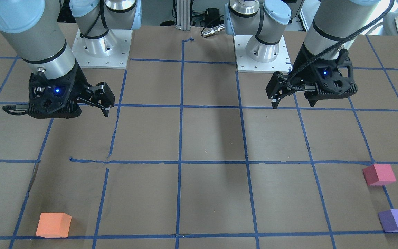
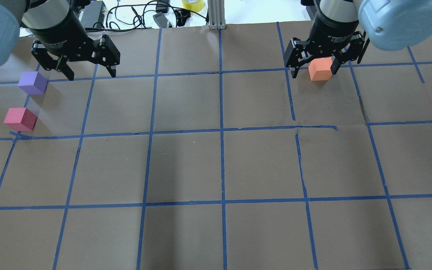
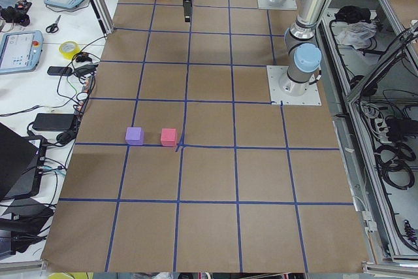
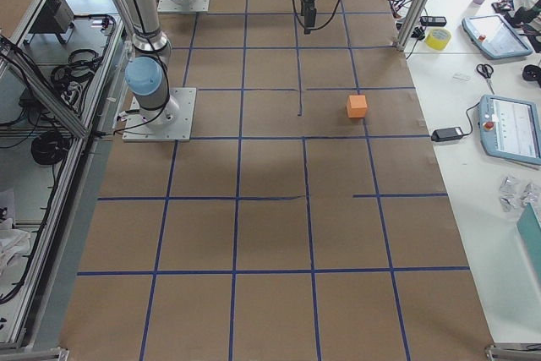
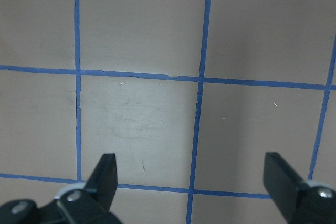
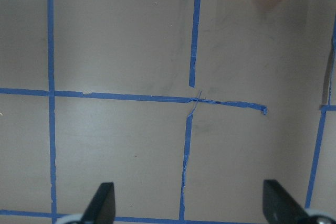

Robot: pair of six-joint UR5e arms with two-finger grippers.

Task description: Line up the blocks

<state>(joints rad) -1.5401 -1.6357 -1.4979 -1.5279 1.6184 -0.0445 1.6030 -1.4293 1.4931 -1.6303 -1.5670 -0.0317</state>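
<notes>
Overhead exterior: matte orange foam-like cube (image 2: 320, 69) sits far right, purple cube (image 2: 32, 83) and pinkish-red cube (image 2: 20, 119) close together far left, left gripper (image 2: 91, 74) and right gripper (image 6: 190, 203) both spread wide and empty; cubes likely light and squashy, so pinch opposite flat faces gently.

The orange foam-like cube (image 1: 54, 224), lower left, and the pinkish-red foam-like cube (image 1: 378, 174) and purple foam-like cube (image 1: 397, 220), lower right, look matt, without shine. The brown paper table cover (image 1: 212, 138) is dull and creased, gridded with smoother blue tape (image 1: 180, 138). The left gripper (image 5: 190, 163) and right gripper (image 6: 189, 190) are matt black plastic.
</notes>
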